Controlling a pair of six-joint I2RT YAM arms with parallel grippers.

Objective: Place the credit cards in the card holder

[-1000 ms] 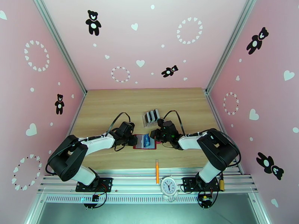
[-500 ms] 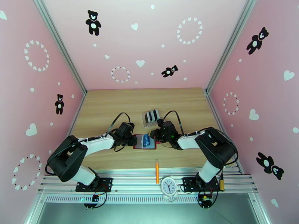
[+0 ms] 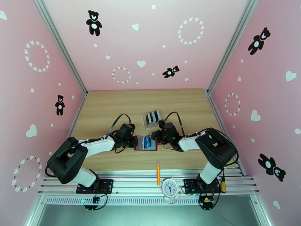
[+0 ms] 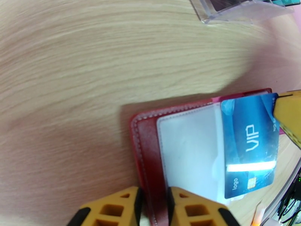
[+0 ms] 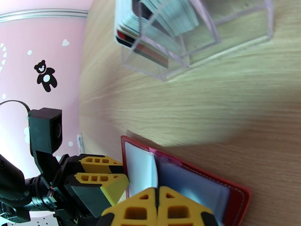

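Left pincer point(image 4: 154, 196), bottom centre, pinches the edge of the red wallet point(image 4: 146, 147); right pincer point(image 5: 157, 194), pressed together, nips the blue card point(image 4: 248, 144) at right.

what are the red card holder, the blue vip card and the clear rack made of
The card holder looks like red leather or imitation, matte, with pale stitching along its edge. The blue card is likely glossy plastic; a bright glare stripe crosses it. The clear rack is probably rigid acrylic, transparent with shiny edges.
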